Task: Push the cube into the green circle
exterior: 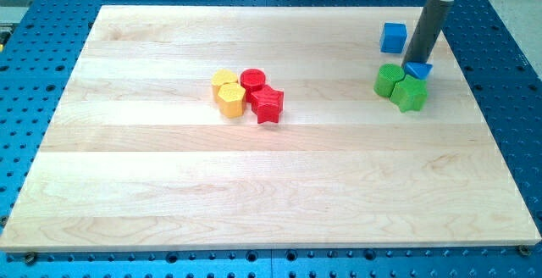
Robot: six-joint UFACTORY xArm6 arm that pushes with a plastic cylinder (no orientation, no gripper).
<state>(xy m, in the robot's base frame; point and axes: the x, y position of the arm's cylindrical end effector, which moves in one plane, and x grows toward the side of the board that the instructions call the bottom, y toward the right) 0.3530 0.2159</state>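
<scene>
A blue cube [393,37] sits near the view's top right on the wooden board [169,185]. Below it lies a green circle [389,80], touching a green star-like block [411,95]. A second, smaller blue block [418,70] rests against the top of the green pair. My tip [415,60] comes down just above that small blue block, to the right of and a little below the blue cube, apart from the cube.
A cluster near the board's middle holds a yellow heart [223,80], a yellow hexagon [230,100], a red circle [252,80] and a red star [268,103]. The board lies on a blue perforated base [42,24].
</scene>
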